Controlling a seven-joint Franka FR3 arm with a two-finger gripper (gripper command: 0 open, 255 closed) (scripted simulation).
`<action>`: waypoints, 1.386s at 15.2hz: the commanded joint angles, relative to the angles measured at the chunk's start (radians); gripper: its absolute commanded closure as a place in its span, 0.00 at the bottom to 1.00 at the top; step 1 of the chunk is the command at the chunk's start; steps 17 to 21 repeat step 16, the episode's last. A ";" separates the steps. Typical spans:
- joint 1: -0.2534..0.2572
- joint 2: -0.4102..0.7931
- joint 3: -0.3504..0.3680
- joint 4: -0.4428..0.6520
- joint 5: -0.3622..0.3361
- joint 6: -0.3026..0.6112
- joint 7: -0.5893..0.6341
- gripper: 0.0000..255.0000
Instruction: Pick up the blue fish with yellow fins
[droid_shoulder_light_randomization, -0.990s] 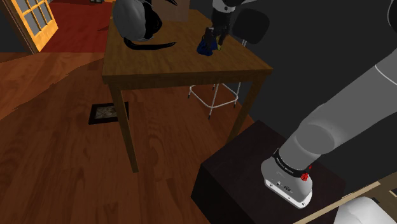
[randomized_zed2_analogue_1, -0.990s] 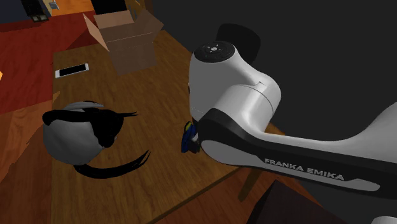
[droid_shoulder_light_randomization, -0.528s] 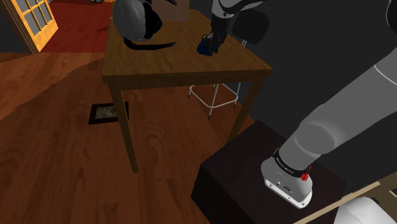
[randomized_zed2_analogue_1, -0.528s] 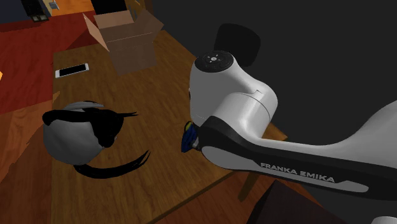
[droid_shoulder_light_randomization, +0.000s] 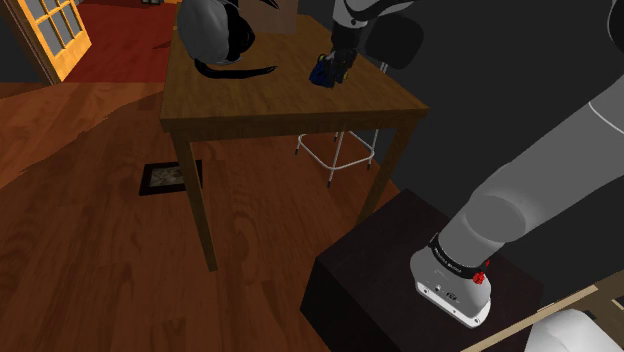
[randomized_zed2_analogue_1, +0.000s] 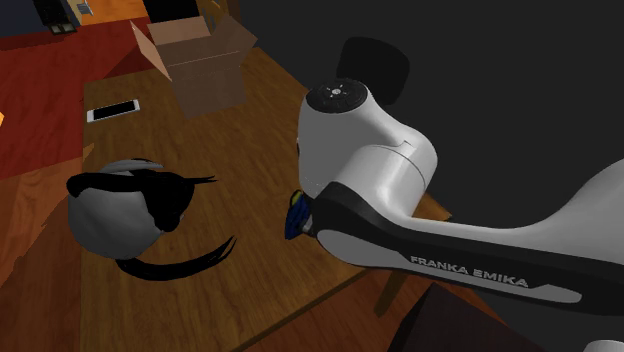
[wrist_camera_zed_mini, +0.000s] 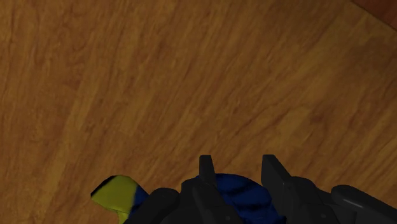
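I count one blue fish on one wooden table, upper centre of the shoulder view; my gripper clasps it between two fingers.

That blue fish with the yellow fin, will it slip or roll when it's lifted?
The blue fish looks small beside the gripper, so probably light. Its rounded body fills the gap between the fingers, so it might twist or slip.
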 joint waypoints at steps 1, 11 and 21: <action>0.000 -0.002 0.000 0.019 0.001 -0.021 -0.003 1.00; 0.001 -0.006 0.000 0.148 0.007 -0.154 -0.018 1.00; 0.001 -0.004 0.001 0.194 0.008 -0.196 -0.022 1.00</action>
